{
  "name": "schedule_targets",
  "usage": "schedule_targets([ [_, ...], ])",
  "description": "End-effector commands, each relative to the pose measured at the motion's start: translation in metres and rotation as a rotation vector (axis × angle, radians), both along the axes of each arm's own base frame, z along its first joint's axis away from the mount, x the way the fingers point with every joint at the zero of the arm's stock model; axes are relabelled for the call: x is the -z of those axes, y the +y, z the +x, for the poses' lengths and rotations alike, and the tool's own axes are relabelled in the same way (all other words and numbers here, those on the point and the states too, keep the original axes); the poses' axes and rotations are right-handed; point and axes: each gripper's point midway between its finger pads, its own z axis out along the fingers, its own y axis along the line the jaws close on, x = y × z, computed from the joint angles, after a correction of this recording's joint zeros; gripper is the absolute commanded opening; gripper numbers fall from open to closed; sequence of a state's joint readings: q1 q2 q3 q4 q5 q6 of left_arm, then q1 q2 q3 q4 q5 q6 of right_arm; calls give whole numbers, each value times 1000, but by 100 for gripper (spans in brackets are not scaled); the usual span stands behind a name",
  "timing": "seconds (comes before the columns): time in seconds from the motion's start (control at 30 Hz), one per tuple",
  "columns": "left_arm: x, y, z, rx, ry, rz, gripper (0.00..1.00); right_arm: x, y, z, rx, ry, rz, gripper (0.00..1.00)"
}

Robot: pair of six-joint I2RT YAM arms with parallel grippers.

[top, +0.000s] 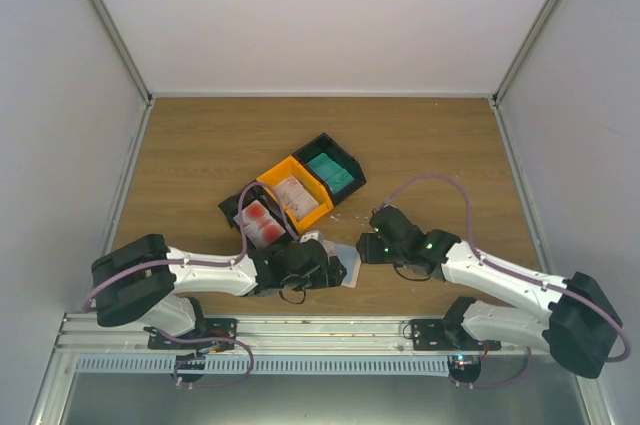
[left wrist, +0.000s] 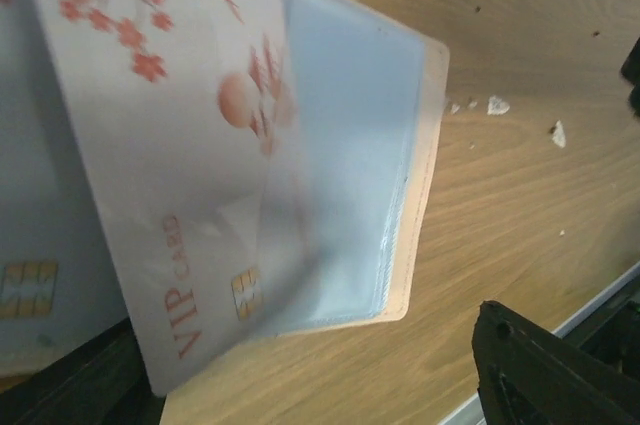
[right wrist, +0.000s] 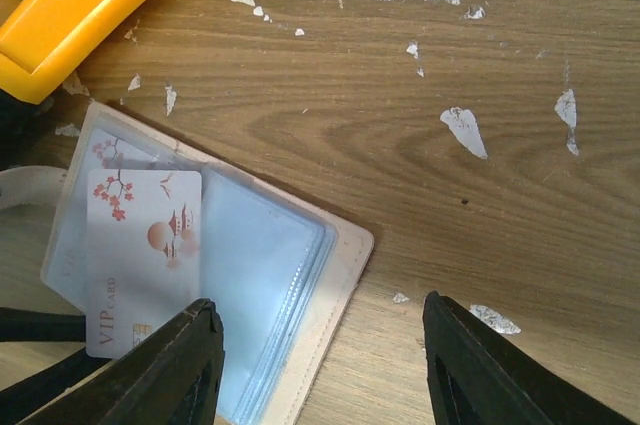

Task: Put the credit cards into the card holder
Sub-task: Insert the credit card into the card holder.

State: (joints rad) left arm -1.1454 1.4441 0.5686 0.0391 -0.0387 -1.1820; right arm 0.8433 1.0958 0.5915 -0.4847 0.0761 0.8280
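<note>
Where your two arms meet near the front of the surface (right wrist: 330, 75), the card holder (right wrist: 345, 265) lies open, pale blue pockets up. A white card with red blossoms (right wrist: 140, 245) lies on it, one edge under the clear pocket and most of it outside.

Left gripper (top: 330, 263): jaws apart, one on either side of that card, not pinching it as far as the wrist view shows.

Right gripper (right wrist: 320, 320): jaws apart, above the holder's tan edge.

Just behind the holder you have the joined trays. The orange tray (top: 300, 207) holds pale cards, the far black tray (top: 352, 159) holds teal cards (top: 333, 171), and the near black tray (top: 232, 207) holds more red-blotched cards (top: 260, 220).

White scraps (right wrist: 463, 130) litter the wood.
</note>
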Motion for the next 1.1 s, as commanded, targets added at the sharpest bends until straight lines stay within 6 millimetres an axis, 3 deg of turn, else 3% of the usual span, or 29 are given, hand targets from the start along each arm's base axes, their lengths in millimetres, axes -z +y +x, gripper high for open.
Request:
schedule_targets([
  [0.0,5,21,-7,-39,-5,128,85,-5,1,5,13,-63,32,55],
  [0.13,1,28,-12,-48,-10,151,91,-2,-1,1,5,-72,60,52],
  [0.27,-7,30,-12,-46,-17,148,91,3,-1,-4,-9,-59,65,51],
  [0.43,-26,31,4,-66,-83,150,73,7,2,-7,-22,-42,72,50],
  [0.53,-35,26,17,-69,-102,135,63,11,5,-8,-31,-29,86,45],
  [0.6,-33,28,25,-81,-100,152,59,15,6,-11,-34,-11,85,42],
  [0.77,-19,36,42,-107,-66,210,61,32,9,-24,-66,84,74,44],
  [0.9,-12,29,47,-77,-47,188,61,43,14,-35,-103,157,73,47],
  [1.07,0,29,49,-63,-15,197,52,46,20,-36,-126,175,84,44],
])
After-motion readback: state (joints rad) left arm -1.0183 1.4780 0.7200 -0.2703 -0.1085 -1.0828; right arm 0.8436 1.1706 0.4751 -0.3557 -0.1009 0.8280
